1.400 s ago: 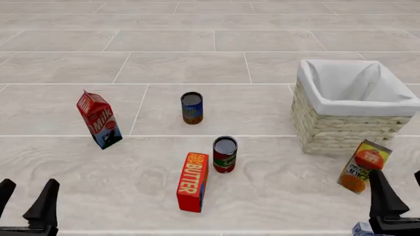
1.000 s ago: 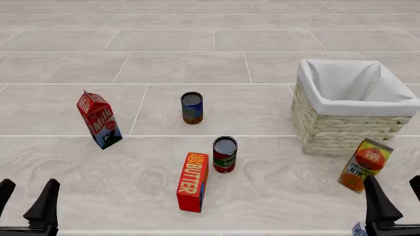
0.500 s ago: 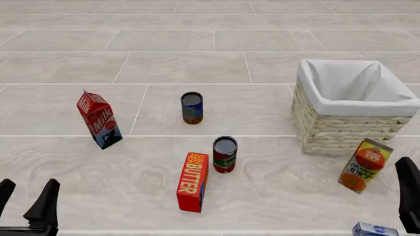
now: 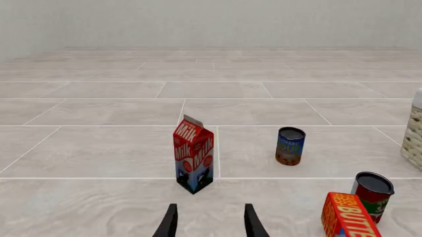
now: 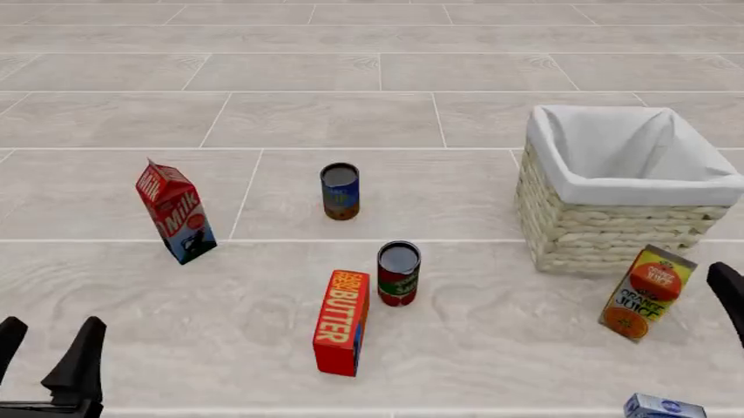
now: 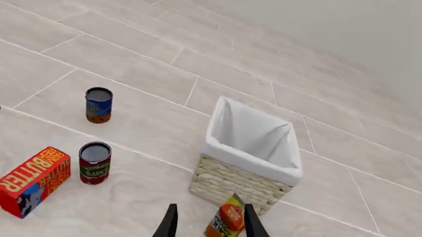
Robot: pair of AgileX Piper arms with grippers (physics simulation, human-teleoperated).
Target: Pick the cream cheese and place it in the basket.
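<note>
Likely light, stiff and smooth-sided, the cream cheese (image 5: 663, 407) low by the near edge, best pinched across its narrower sides; both grippers spread apart, empty.

Matte black grippers

The left gripper (image 5: 47, 353) and right gripper (image 6: 208, 222) have slim, tapering, plain black fingers (image 4: 169, 223).
</note>
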